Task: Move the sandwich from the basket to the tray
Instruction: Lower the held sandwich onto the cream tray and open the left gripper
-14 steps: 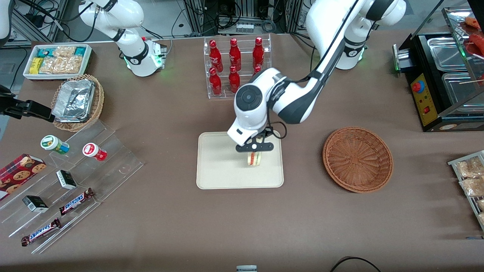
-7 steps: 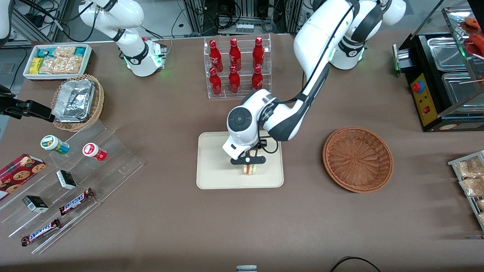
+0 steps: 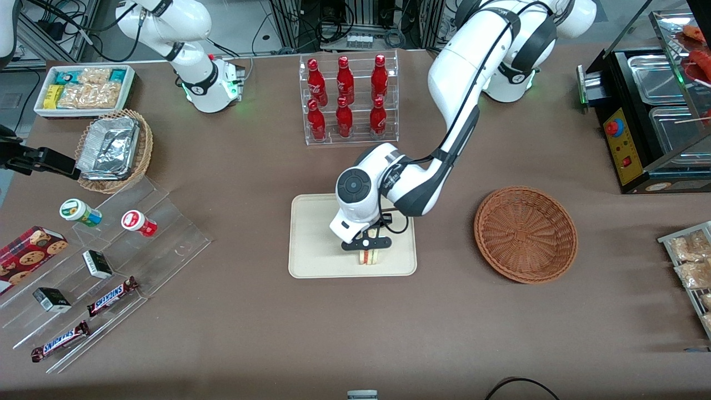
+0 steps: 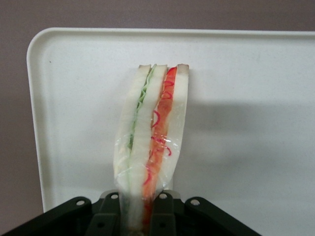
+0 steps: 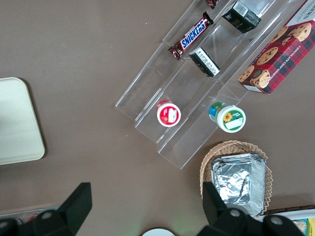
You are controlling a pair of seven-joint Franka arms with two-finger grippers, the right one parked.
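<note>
- Your gripper [image 3: 367, 245] hangs low over the tray [image 3: 311, 244], its fingers [image 4: 110, 216] pinching the sandwich [image 4: 150, 142] by its bread faces.
- The sandwich hangs straight below the fingers, above the tray's inside, a little toward the edge nearest the front camera; whether it touches the tray is unclear.
- Judge the step as set-down: lower gently until the wedge bears on the tray, then spread the fingers.
- Lift straight up, so the clear wrap does not drag the wedge over.
- The basket [image 3: 525, 234] sits empty on the bench, well apart from the fingers.
</note>
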